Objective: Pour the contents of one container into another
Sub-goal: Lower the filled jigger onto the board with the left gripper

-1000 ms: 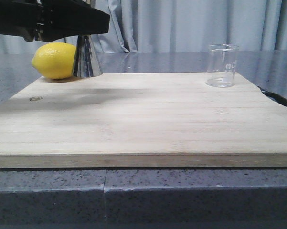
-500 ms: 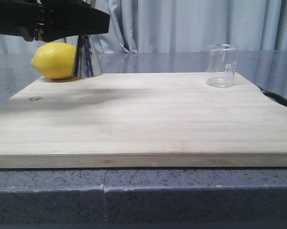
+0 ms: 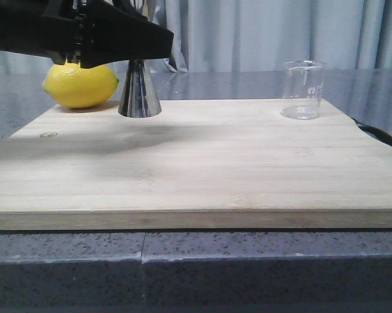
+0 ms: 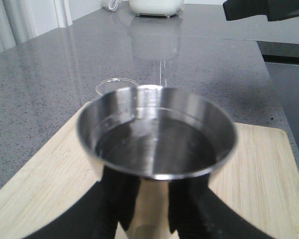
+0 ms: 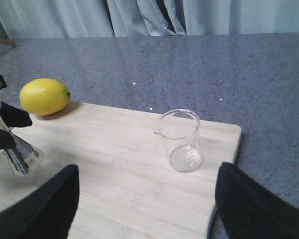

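The steel jigger (image 3: 139, 91) is upright in the air over the back left of the wooden board (image 3: 202, 163), held at its waist by my left gripper (image 3: 143, 44), which is shut on it. In the left wrist view its open cup (image 4: 156, 132) fills the middle, with black fingers (image 4: 117, 199) on both sides of the stem; the left gripper (image 4: 151, 211) is closed on it. The clear glass beaker (image 3: 303, 89) stands alone at the board's back right, and shows empty in the right wrist view (image 5: 180, 140). My right gripper (image 5: 147, 209) hangs open over the board, short of the beaker.
A yellow lemon (image 3: 80, 85) lies at the board's back left corner, just left of the jigger. The board rests on a grey speckled counter (image 3: 182, 261). Curtains hang behind. A dark cable or edge (image 3: 378, 135) shows at the board's right side.
My left gripper has carried the jigger to the right, away from the lemon and a little nearer the front. The beaker and lemon have not moved.
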`<state>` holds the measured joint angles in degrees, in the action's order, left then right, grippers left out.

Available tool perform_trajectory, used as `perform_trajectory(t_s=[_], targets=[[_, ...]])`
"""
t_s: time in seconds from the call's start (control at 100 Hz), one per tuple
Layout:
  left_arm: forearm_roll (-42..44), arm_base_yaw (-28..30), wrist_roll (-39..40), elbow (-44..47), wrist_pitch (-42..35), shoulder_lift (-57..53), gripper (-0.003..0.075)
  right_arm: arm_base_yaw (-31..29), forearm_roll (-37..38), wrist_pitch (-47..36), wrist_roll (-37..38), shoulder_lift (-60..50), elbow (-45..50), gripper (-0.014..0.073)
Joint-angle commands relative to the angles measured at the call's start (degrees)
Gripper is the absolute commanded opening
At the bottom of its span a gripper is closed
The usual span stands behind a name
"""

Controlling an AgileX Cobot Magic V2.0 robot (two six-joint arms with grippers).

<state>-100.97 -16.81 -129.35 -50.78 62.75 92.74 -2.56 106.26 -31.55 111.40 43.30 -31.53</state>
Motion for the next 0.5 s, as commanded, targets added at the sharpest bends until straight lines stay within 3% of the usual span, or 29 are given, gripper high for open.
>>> perform_trajectory(t_s=[0.0, 0.25, 0.49], targets=[[-5.0, -0.7, -0.3, -1.6, 3.2, -2.6, 0.0218, -0.4, 1.2, 1.0, -0.1, -0.3, -1.4, 0.0512], [-5.0, -0.7, 1.8, -6.7, 9.5, 1.7, 0.0218, -0.4, 1.2, 0.9, -0.1, -0.3, -1.4, 0.0512], [-5.0, -0.8, 3.2, -9.4, 9.8, 5.7, 0.0218, -0.4, 1.2, 1.0, -0.1, -0.3, -1.4, 0.0512]])
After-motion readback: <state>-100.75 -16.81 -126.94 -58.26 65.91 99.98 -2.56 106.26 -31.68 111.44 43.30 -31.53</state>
